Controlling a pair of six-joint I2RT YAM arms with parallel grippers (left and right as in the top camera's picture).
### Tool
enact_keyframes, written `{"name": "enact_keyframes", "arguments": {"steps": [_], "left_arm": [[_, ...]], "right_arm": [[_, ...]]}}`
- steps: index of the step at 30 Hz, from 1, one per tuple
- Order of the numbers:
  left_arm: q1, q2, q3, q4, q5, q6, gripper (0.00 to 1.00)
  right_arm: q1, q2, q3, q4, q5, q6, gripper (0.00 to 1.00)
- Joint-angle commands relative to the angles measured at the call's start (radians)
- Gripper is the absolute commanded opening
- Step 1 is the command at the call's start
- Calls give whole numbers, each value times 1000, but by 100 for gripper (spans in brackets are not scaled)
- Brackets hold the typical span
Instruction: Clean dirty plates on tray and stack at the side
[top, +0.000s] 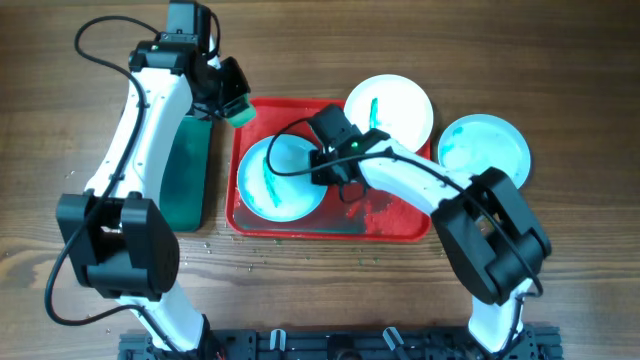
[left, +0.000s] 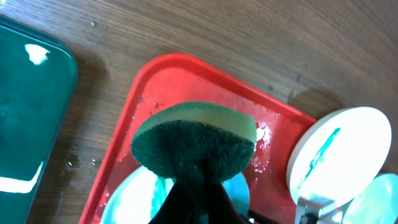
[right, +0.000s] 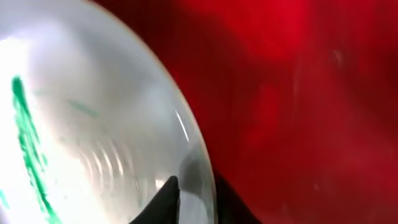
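Overhead view: the red tray (top: 395, 224) sits at table centre, with the dark green tray (top: 185, 170) just beside its left edge. The first plate (top: 275, 185) lies inside the red tray at its left end. The second plate (top: 395, 110) overlaps the tray's far rim, and the third plate (top: 490, 150) rests on the table (top: 60, 60) to the right. The left gripper (top: 233, 105) is clenched on a green sponge (left: 196, 140) above the tray's far left corner. The right gripper (right: 196, 199) straddles the first plate's right rim; the blurred wrist view does not show whether it grips.
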Motion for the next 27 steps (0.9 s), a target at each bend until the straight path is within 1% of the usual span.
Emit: {"name": "enact_keyframes", "arguments": {"steps": [1,5,6,7,10,15,19,22,25,27], "left_arm": [[-16,2,-6,-11,-22,-10,4],[-21,2,-6,-29,-43,-10,4],[-21,2,-7,-36,-43,-10,4],[-21,2,-10,-44,-43,-10,4],[-22,2,-30,-60,-43,-11,4],[-28,2,-129,-31,-47,-64,4],[-56,2,-248,65,-47,-63,4],[-97,2,-338,181,-48,-53,4],[-146,2,-417,315,-58,45,4],[-181,2,-467,391,-107,74,4]], "right_arm": [[-8,48,32,-11,-27,-23,15],[-11,49,32,3,-28,-23,11],[-11,49,34,3,-29,-24,9],[-11,49,35,2,-35,-31,4],[-13,48,40,-11,-35,-25,4],[-61,48,41,-59,-56,91,4],[-101,49,40,-77,-109,100,4],[-98,49,40,-75,-111,91,4],[-97,49,40,-72,-114,77,4],[-97,49,40,-72,-114,74,4]]}}
